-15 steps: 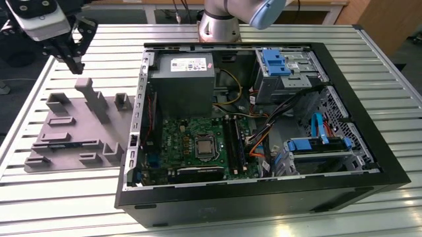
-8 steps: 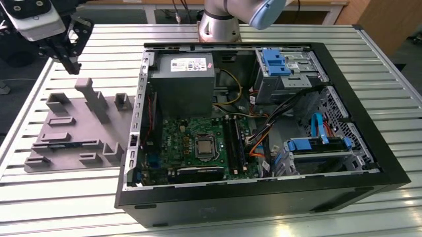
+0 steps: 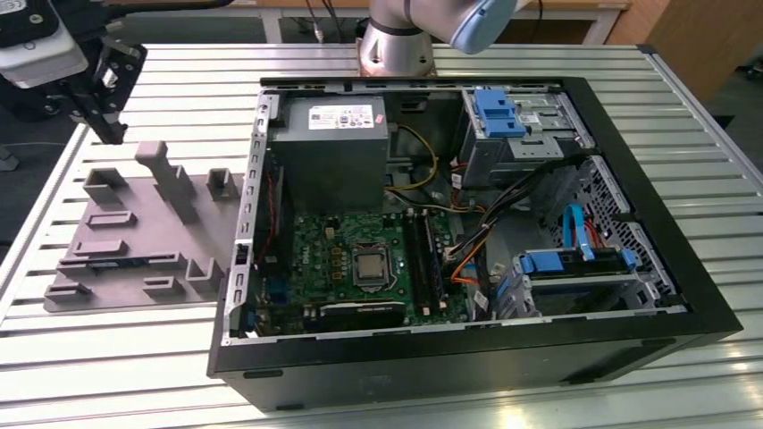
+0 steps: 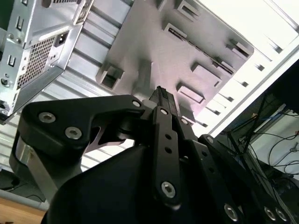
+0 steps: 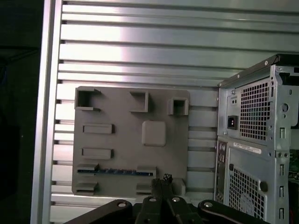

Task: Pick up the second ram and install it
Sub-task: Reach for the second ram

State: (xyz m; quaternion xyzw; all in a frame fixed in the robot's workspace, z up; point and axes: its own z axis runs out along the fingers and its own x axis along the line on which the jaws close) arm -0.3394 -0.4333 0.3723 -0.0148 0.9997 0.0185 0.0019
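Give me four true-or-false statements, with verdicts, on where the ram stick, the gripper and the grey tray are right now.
1. The second ram lies in the grey tray. True.
2. The gripper is holding the second ram. False: it is shut on nothing and clear of the stick, near the tray.
3. The computer case is open, with its motherboard exposed. True.
4. The grey tray sits inside the case. False: it rests on the table beside the case, at the exterior view's left.
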